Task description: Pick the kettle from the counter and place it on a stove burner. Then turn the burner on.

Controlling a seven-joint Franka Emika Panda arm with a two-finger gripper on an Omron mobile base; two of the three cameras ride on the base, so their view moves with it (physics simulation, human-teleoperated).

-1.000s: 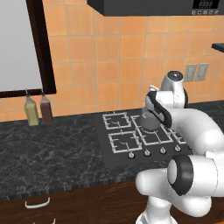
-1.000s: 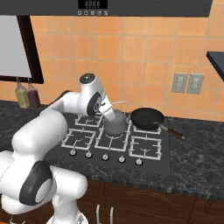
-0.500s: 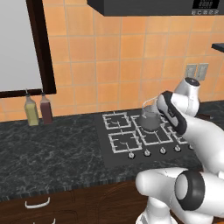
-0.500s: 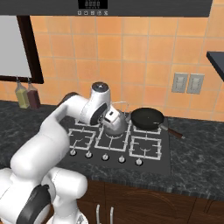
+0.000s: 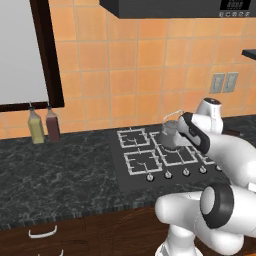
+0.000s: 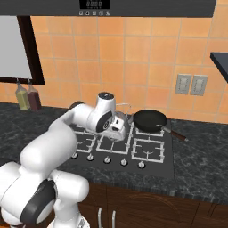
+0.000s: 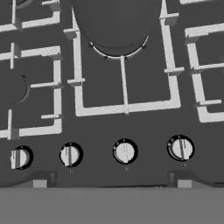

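The kettle is sitting on the stove burner at the cooktop's middle; placement is judged complete. The pincer is hanging spread and empty over the knob row. Next: lowering onto the matching knob and twisting.

- Your back wall is tiled in orange squares with pale grout, evenly lit.
- A dark-framed window with a pale grey pane sits at the left of the wall.
- Below its sill you have two bottles side by side, one yellowish, one dark red.
- A dark range hood with a small display hangs at the top.
- Two light grey wall outlets sit on the tiles to the right.
- Dark wood cabinet fronts with pale curved handles run along the bottom.
- A dark shelf edge juts in at the far right.
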